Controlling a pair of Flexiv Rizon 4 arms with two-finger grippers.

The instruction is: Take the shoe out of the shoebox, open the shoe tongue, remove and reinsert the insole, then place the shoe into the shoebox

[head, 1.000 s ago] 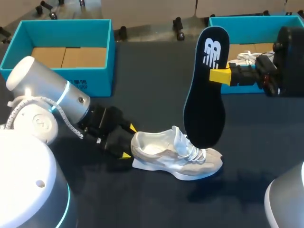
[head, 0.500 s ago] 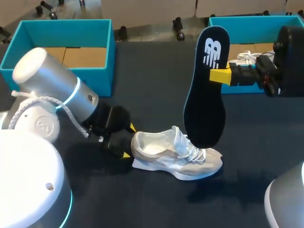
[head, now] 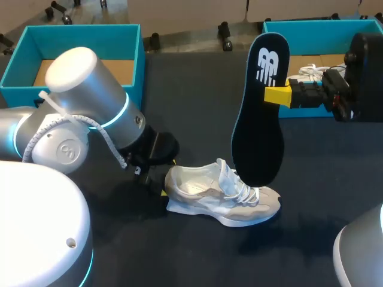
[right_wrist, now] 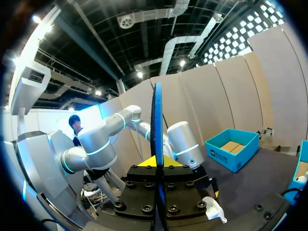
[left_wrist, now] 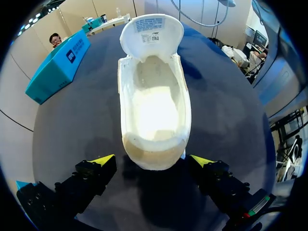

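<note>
A white shoe (head: 221, 197) lies on its sole on the dark table, toe toward the right. In the left wrist view the shoe (left_wrist: 154, 101) has its tongue (left_wrist: 151, 29) folded forward and its inside bare. My left gripper (head: 166, 177) is at the heel, open; its yellow fingertips (left_wrist: 103, 160) stand either side of the heel without touching it. My right gripper (head: 278, 95) is shut on a black insole (head: 258, 113), held upright above the shoe's toe. The right wrist view shows that insole (right_wrist: 157, 120) edge-on between the shut fingers.
A teal shoebox (head: 119, 95) with a cardboard floor stands at the back left, just behind my left arm. A second teal shoebox (head: 311, 27) at the back right holds another white shoe (head: 308, 72), partly hidden by my right arm.
My left arm's wrist and elbow have swung up and to the right, while its gripper stays at the shoe's heel. The right arm and the insole have not moved.
</note>
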